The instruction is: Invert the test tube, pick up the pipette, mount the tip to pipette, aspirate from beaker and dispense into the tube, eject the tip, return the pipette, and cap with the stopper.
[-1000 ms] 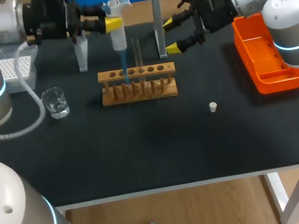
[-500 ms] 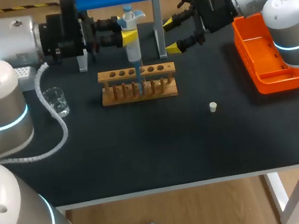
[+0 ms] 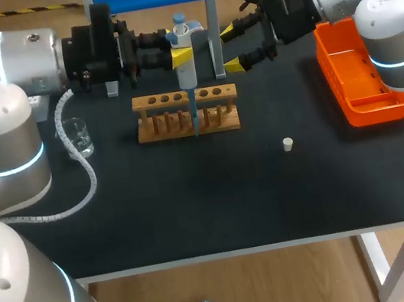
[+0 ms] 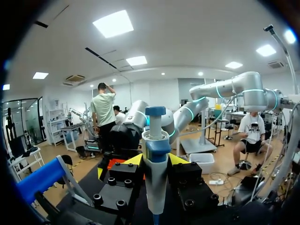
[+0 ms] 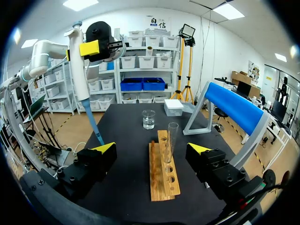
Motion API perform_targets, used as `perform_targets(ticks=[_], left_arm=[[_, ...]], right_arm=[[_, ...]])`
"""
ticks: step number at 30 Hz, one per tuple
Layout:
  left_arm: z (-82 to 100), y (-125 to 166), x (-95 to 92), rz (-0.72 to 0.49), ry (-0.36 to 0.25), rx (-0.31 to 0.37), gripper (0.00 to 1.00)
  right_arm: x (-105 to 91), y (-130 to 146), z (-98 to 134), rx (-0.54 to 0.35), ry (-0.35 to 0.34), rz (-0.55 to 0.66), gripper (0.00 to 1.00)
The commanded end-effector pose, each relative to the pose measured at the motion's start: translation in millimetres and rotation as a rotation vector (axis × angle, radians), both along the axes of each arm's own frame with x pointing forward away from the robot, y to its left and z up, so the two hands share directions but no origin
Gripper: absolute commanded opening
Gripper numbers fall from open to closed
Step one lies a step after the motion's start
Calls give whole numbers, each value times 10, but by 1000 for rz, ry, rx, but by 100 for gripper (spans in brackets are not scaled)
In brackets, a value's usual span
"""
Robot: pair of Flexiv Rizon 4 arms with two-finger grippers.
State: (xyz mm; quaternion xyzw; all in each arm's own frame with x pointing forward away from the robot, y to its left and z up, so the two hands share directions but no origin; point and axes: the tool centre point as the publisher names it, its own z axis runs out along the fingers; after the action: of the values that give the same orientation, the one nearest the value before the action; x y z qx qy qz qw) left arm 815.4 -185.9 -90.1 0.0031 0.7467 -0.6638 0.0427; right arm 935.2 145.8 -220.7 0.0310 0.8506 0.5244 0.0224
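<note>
**Pipette up by the rack, tip not yet in the tube**

The left end effector point(image 3: 179, 52) was clamped on the pipette point(image 3: 182, 42), both yellow tips pressed to its barrel, holding it upright with the blue tip point(image 3: 195, 117) pointing down at the wooden rack point(image 3: 159, 127). The glass tube point(image 5: 170, 138) stood upright in one of the rack's holes. From the head view the tip seemed lined up with it, but the right wrist view told another story: the tip hung off to the side of the rack, above the counter point(image 3: 194, 199), clear of the tube's mouth.

So the job in hand looked like dispensing, and doing it well meant centring first. Bring the tip squarely over the mouth, keep the pipette vertical, lower it inside the glass without scraping the rim, and only then press the plunger.

The right end effector point(image 3: 235, 47) waited beside the rack, fingers wide apart, gripping nothing. The beaker point(image 3: 76, 137) sat well off to the left; the white stopper point(image 3: 288, 144) lay alone on the counter.
</note>
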Motion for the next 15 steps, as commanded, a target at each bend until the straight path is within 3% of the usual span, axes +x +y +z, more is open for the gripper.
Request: perform_targets(ticks=[1, 15], left_arm=[[-17, -9, 13, -8, 9, 12, 0], [-32, -31, 2, -4, 14, 16, 0]], right_arm=[[1, -4, -1, 0, 0, 1, 100], [1, -4, -1, 0, 0, 1, 100]])
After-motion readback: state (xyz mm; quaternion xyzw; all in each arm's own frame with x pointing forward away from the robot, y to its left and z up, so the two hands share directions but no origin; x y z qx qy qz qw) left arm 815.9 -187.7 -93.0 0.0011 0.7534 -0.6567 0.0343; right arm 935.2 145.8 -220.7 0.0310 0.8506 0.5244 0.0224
